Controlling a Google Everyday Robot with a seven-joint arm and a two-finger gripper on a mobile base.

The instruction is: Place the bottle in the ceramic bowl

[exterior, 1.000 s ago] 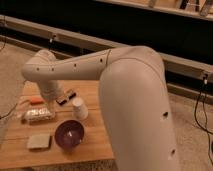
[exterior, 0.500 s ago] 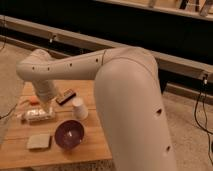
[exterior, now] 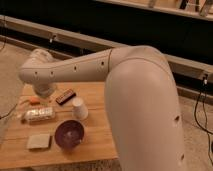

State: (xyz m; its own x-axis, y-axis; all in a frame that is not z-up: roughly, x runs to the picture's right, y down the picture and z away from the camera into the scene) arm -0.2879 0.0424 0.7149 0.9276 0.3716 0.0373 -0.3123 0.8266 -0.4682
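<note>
The bottle (exterior: 40,115), clear with a pale label, lies on its side on the left part of the wooden table (exterior: 100,125). In front of it and a little to the right sits the dark purple ceramic bowl (exterior: 69,134), with nothing inside. My big white arm reaches in from the right and bends down at the table's back left. There my gripper (exterior: 44,93) hangs just behind the bottle, apart from it and holding nothing. Its tip is mostly hidden by the wrist.
A white cup (exterior: 79,108) stands right of the bottle, just behind the bowl. A grey-beige sponge (exterior: 39,141) lies at the front left, an orange object (exterior: 31,100) at the left edge, and a dark bar (exterior: 65,96) behind the cup. A cable runs over the floor at the right.
The arm's gripper has shifted and turned a little. The bottle, the bowl and the other things have not moved.
</note>
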